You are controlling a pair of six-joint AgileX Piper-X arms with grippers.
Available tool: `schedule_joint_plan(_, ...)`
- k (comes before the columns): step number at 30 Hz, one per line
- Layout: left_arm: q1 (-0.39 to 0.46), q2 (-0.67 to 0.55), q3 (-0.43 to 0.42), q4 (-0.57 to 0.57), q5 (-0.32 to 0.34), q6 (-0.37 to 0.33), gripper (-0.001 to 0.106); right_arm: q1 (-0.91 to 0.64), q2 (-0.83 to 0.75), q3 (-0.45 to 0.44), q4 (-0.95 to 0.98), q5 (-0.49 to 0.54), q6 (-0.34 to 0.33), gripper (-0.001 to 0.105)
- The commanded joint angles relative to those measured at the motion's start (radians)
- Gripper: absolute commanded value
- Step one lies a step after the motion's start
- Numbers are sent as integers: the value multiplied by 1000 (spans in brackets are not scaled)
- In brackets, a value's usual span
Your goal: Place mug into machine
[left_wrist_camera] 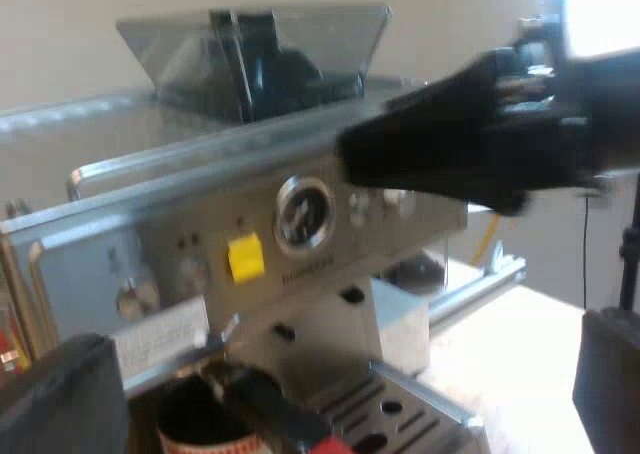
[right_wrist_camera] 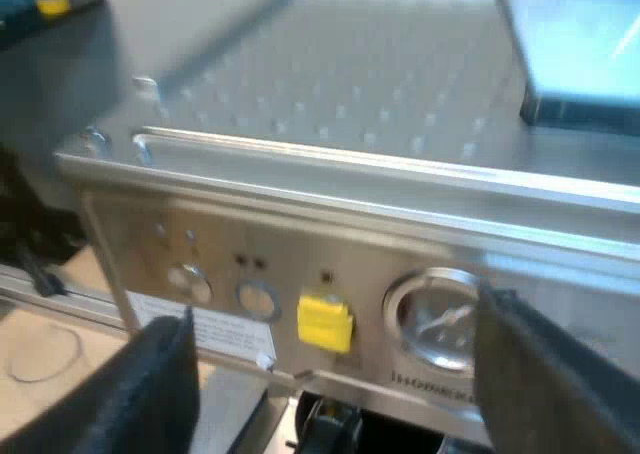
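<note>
Seemingly the mug (left_wrist_camera: 195,424) is seen low at the front of the machine (left_wrist_camera: 300,274), just beside the red-ended handle (left_wrist_camera: 290,419). The left hand (left_wrist_camera: 330,384) and right hand (right_wrist_camera: 350,374) are spread, empty. The mug is judged stiff, slippery, breakable (likely ceramic), best gripped across the rim.

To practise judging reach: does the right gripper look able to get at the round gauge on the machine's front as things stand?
Probably yes: the right gripper is open, close before the espresso machine's front, with nothing between its fingers and the gauge.
</note>
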Motion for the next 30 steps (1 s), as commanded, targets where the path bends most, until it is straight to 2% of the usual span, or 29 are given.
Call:
schedule_joint_plan(1,-1,94,-77,-14,-35,-41,92,-3,-95,-12,51,-32,-63,63)
schedule_joint_plan(4,-1,195,-156,-14,-36,-53,92,-17,-190,-17,134,-75,-126,63)
schedule_joint_plan(6,-1,272,-205,-14,-50,-56,92,-45,-239,-33,203,-162,-156,63)
schedule_joint_plan(8,17,371,-280,-14,-66,-59,92,-118,-291,-65,321,-235,-149,63)
schedule_joint_plan(11,72,474,-362,-14,-66,-67,92,-244,-337,-110,454,-257,-126,63)
schedule_joint_plan(15,160,563,-451,2,-59,-65,92,-428,-372,-148,576,-368,-126,63)
schedule_joint_plan(18,229,612,-535,80,-58,-62,92,-596,-395,-152,629,-459,-126,63)
schedule_joint_plan(21,297,633,-578,130,-58,-59,92,-724,-398,-152,657,-561,-120,63)
schedule_joint_plan(22,321,633,-587,142,-58,-59,92,-850,-398,-152,677,-662,-120,63)
schedule_joint_plan(23,326,633,-587,144,-58,-59,92,-875,-398,-152,679,-691,-120,63)
schedule_joint_plan(25,407,628,-587,170,-58,-59,92,-1016,-398,-152,694,-778,-120,63)
schedule_joint_plan(30,543,618,-587,252,-58,-59,92,-1225,-406,-152,704,-809,-120,63)
